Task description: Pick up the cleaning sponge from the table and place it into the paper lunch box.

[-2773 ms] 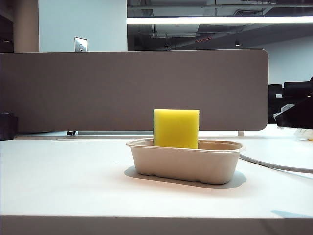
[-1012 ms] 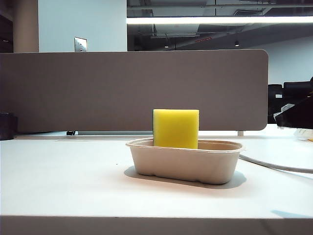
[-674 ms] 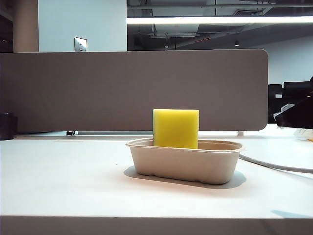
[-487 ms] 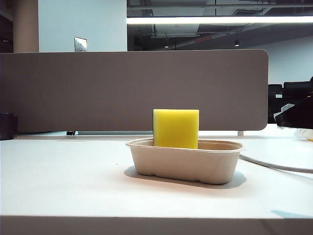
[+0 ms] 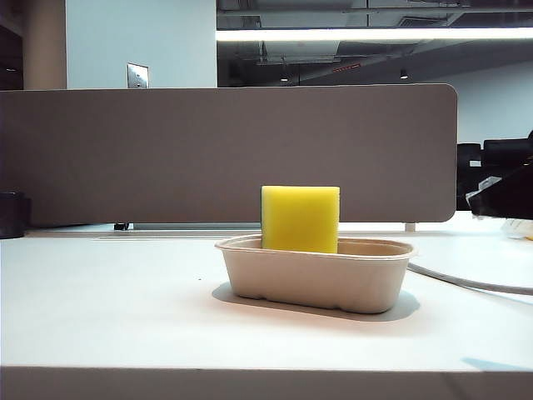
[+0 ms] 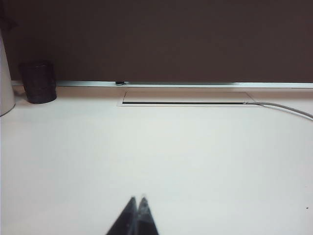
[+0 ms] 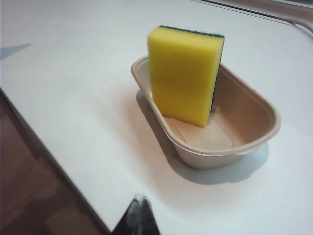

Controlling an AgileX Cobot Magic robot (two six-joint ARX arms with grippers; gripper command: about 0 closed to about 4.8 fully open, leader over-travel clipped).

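The yellow cleaning sponge (image 5: pixel 300 218) stands on edge inside the beige paper lunch box (image 5: pixel 316 279) in the middle of the white table (image 5: pixel 108 308). In the right wrist view the cleaning sponge (image 7: pixel 185 74) leans against one long wall of the paper lunch box (image 7: pixel 254 139), its green layer facing the far wall. My right gripper (image 7: pixel 139 199) is shut and empty, well back from the box near the table's edge. My left gripper (image 6: pixel 137 199) is shut and empty over bare table (image 6: pixel 195 156). Only the right gripper shows in the exterior view.
A grey-brown divider panel (image 5: pixel 225 150) runs along the back of the table. A dark cup (image 6: pixel 38 81) stands at the back left. A grey cable (image 5: pixel 466 282) lies to the right of the box. Black equipment (image 5: pixel 504 196) sits at the far right.
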